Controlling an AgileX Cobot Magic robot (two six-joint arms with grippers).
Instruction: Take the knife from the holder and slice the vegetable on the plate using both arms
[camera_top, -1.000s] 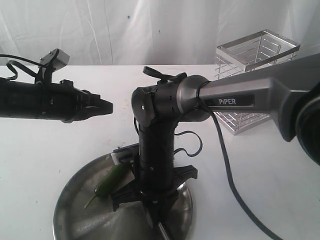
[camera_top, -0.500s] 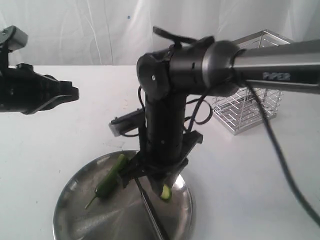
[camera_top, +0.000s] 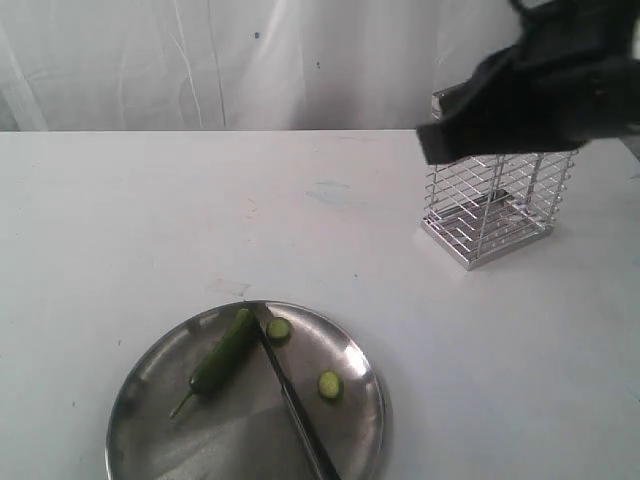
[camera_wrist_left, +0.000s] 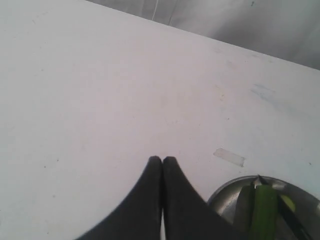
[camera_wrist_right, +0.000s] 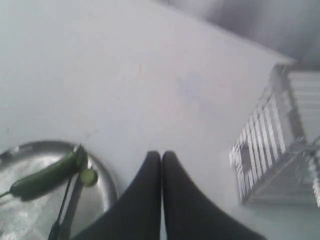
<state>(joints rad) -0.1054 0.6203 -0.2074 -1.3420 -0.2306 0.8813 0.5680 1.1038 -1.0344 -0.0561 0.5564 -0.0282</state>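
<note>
The steel plate lies at the table's front left. On it rests the dark green vegetable, with two cut slices beside it. The knife lies flat across the plate, released. The chrome wire holder stands at the back right, holding nothing I can see. Part of the right arm hangs blurred above the holder. My left gripper is shut and empty over bare table next to the plate. My right gripper is shut and empty, between the plate and the holder.
A white table runs to a white curtain backdrop. A small strip of tape lies on the table near the plate's rim.
The right arm has lifted off the plate and swung up to the back right, leaving the knife on the plate. The left arm has withdrawn out of the exterior view. A second slice is now uncovered.
</note>
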